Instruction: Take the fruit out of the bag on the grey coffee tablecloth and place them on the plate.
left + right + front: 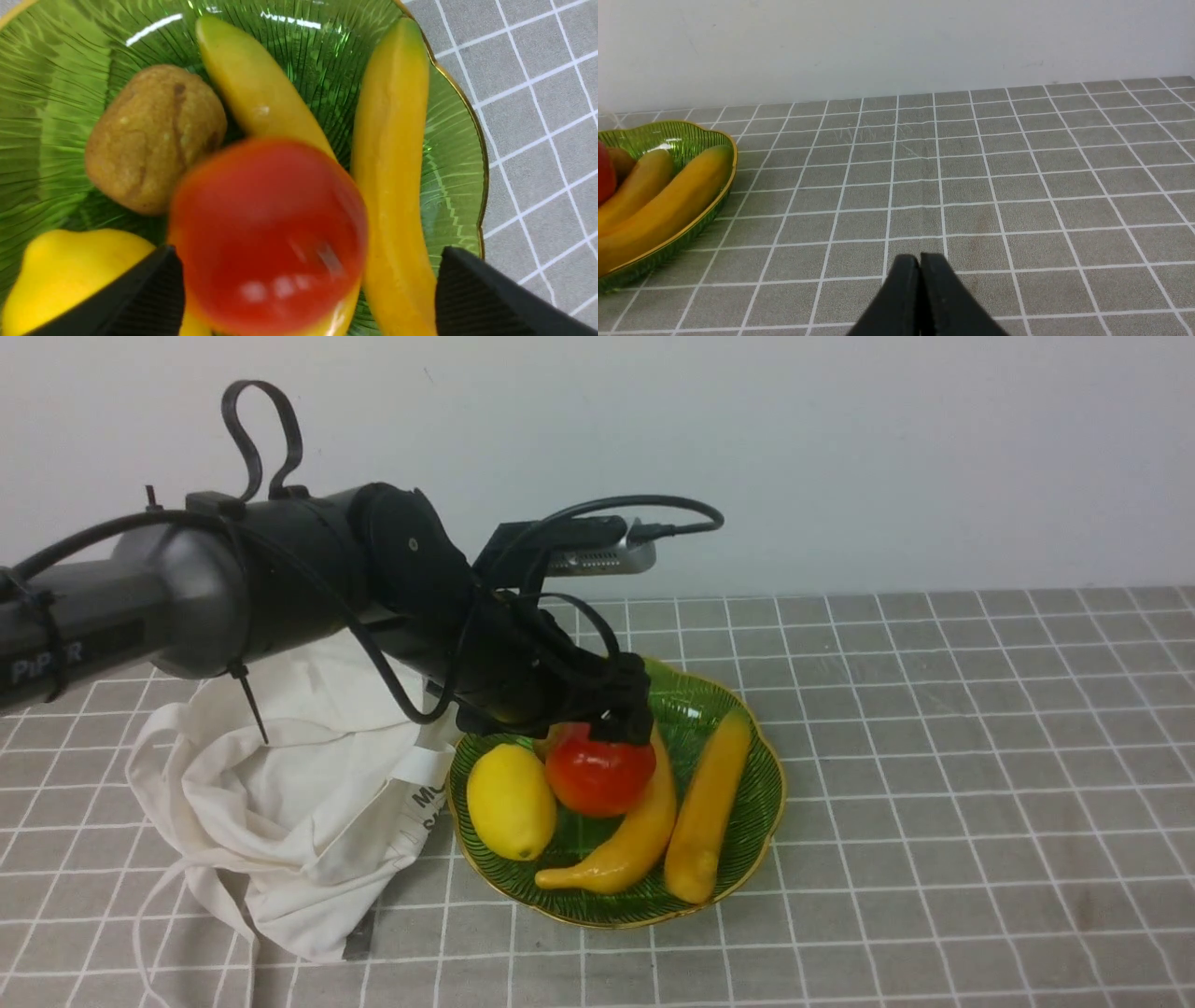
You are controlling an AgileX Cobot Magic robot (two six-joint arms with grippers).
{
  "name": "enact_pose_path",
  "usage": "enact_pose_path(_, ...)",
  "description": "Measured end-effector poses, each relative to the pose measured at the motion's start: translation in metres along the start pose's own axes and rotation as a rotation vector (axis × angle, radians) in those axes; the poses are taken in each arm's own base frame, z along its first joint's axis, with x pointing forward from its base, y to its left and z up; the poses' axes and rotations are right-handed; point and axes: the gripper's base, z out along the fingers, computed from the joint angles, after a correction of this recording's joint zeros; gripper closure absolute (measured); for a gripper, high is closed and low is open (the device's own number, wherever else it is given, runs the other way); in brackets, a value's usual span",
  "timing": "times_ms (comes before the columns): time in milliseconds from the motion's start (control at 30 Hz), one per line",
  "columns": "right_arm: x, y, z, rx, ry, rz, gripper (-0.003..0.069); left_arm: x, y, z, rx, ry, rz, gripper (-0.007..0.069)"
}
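The red-orange fruit [597, 777] lies in the green plate [771, 775], leaning on a banana. In the left wrist view the fruit [268, 233] looks blurred between the two black fingers. My left gripper [621, 723] hangs just above it, jaws wide apart [306, 252]; one finger [472, 294] stands well away from the fruit. The off-white bag [280, 775] lies crumpled left of the plate on the grey checked tablecloth [934, 756]. My right gripper [920, 259] is shut and empty, low over bare cloth right of the plate [691, 135]. It does not show in the front view.
The plate also holds a yellow lemon [511, 801], two bananas [709, 803] [635, 840] and a brown kiwi-like fruit [149, 135]. The bag's strap trails toward the front left edge. A white wall closes the far side.
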Motion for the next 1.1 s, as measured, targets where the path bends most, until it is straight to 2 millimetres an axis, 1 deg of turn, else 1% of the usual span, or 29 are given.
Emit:
enact_pose_path(167, 0.000, 0.000, 0.000, 0.000, 0.000, 0.000, 0.0673, -0.002, -0.002, -0.002, 0.006, 0.002, 0.009, -0.0056)
enact_pose_path(267, 0.000, 0.000, 0.000, 0.000, 0.000, 0.000, 0.0673, -0.008, -0.006, -0.008, 0.021, 0.021, 0.021, 0.0000)
enact_pose_path(333, 0.000, 0.000, 0.000, 0.000, 0.000, 0.000, 0.0673, -0.016, -0.010, -0.022, 0.033, 0.042, 0.045, 0.0101)
enact_pose_path(400, 0.000, 0.000, 0.000, 0.000, 0.000, 0.000, 0.0673, -0.026, -0.013, -0.043, 0.027, 0.050, 0.090, 0.0259)
enact_pose_path(433, 0.000, 0.000, 0.000, 0.000, 0.000, 0.000, 0.0673, -0.029, -0.015, -0.052, 0.025, 0.051, 0.103, 0.0308)
enact_pose_path(467, 0.000, 0.000, 0.000, 0.000, 0.000, 0.000, 0.0673, -0.034, -0.017, -0.069, 0.011, 0.058, 0.137, 0.0425)
enact_pose_path(500, 0.000, 0.000, 0.000, 0.000, 0.000, 0.000, 0.0673, -0.036, -0.019, -0.084, -0.002, 0.056, 0.160, 0.0502)
enact_pose_path(533, 0.000, 0.000, 0.000, 0.000, 0.000, 0.000, 0.0673, -0.038, -0.022, -0.101, -0.018, 0.046, 0.183, 0.0564)
enact_pose_path(567, 0.000, 0.000, 0.000, 0.000, 0.000, 0.000, 0.0673, -0.037, -0.024, -0.116, -0.037, 0.036, 0.199, 0.0596)
enact_pose_path(600, 0.000, 0.000, 0.000, 0.000, 0.000, 0.000, 0.0673, -0.037, -0.025, -0.119, -0.036, 0.028, 0.201, 0.0596)
enact_pose_path(633, 0.000, 0.000, 0.000, 0.000, 0.000, 0.000, 0.0673, -0.037, -0.026, -0.127, -0.046, 0.017, 0.206, 0.0607)
enact_pose_path(667, 0.000, 0.000, 0.000, 0.000, 0.000, 0.000, 0.0673, -0.034, -0.028, -0.144, -0.064, 0.001, 0.219, 0.0620)
enact_pose_path(767, 0.000, 0.000, 0.000, 0.000, 0.000, 0.000, 0.0673, -0.022, -0.031, -0.178, -0.115, -0.021, 0.237, 0.0631)
enact_pose_path(800, 0.000, 0.000, 0.000, 0.000, 0.000, 0.000, 0.0673, -0.008, -0.031, -0.201, -0.155, -0.039, 0.236, 0.0632)
enact_pose_path(867, 0.000, 0.000, 0.000, 0.000, 0.000, 0.000, 0.0673, 0.004, -0.030, -0.214, -0.184, -0.047, 0.233, 0.0632)
enact_pose_path(933, 0.000, 0.000, 0.000, 0.000, 0.000, 0.000, 0.0673, 0.029, -0.027, -0.230, -0.207, -0.065, 0.222, 0.0632)
enact_pose_path(1000, 0.000, 0.000, 0.000, 0.000, 0.000, 0.000, 0.0673, 0.051, -0.025, -0.239, -0.210, -0.086, 0.214, 0.0632)
enact_pose_path(1067, 0.000, 0.000, 0.000, 0.000, 0.000, 0.000, 0.0673, 0.081, -0.021, -0.244, -0.199, -0.139, 0.210, 0.0632)
enact_pose_path(1100, 0.000, 0.000, 0.000, 0.000, 0.000, 0.000, 0.0673, 0.092, -0.020, -0.245, -0.184, -0.179, 0.206, 0.0632)
